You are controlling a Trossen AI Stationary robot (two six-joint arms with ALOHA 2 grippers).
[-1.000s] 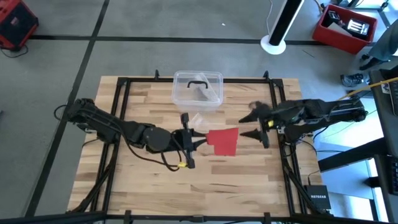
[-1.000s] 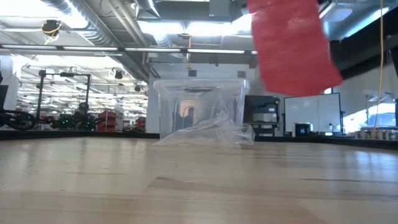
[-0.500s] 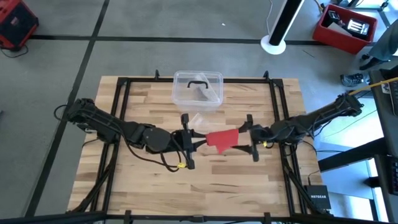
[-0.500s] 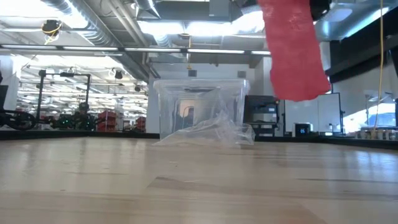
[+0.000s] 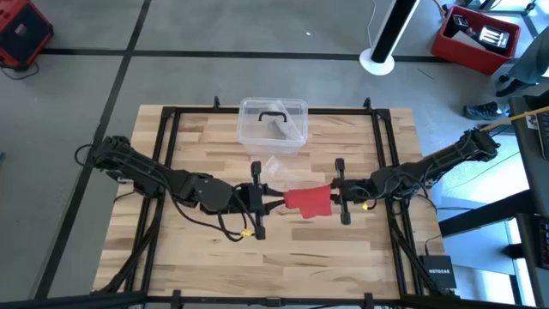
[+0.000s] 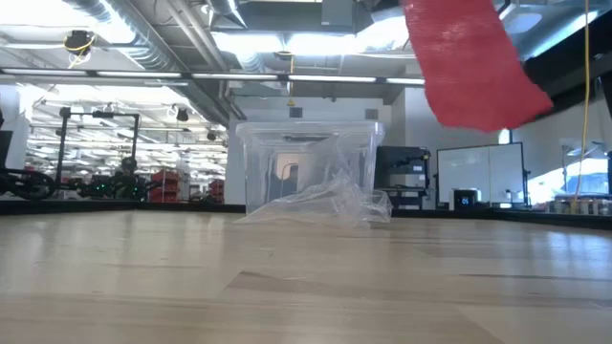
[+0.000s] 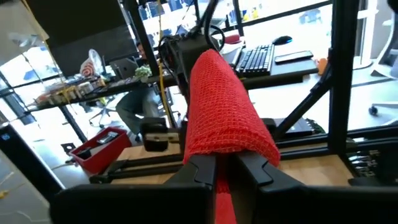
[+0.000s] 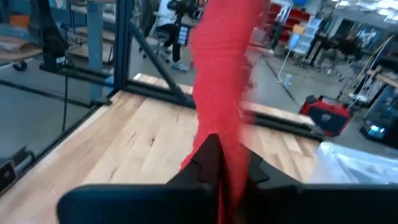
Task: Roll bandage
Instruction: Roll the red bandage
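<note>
The red bandage (image 5: 307, 201) is held in the air over the middle of the table, between my two grippers. In the low view it (image 6: 473, 67) hangs well clear of the wood. My left gripper (image 5: 264, 199) is shut on its left end, and my right gripper (image 5: 333, 199) is shut on its right end. In the left wrist view the bandage (image 7: 221, 106) runs as a wide, bunched band away from my fingers. In the right wrist view it (image 8: 221, 68) rises as a narrow red strip. My left gripper pinches the bandage's left end (image 7: 217, 149) between its two fingers. The fingers lie level and come from the table's left. The cloth is bunched there and lifted clear of the table. My right gripper pinches the bandage's right end (image 8: 225, 127) between its two fingers, level, coming from the table's right. The cloth is clear of the table and spans across to the other gripper.
A clear plastic box (image 5: 273, 124) with a black handle stands at the table's far middle. A crumpled clear bag (image 5: 276, 167) lies in front of it, just beyond the grippers. The black frame rails (image 5: 382, 146) run along the table's sides.
My right gripper has moved toward the table's left and near edge, up to the bandage's free right end, and shut on it. That end, which hung loose before, is now lifted. My left gripper has kept its hold.
</note>
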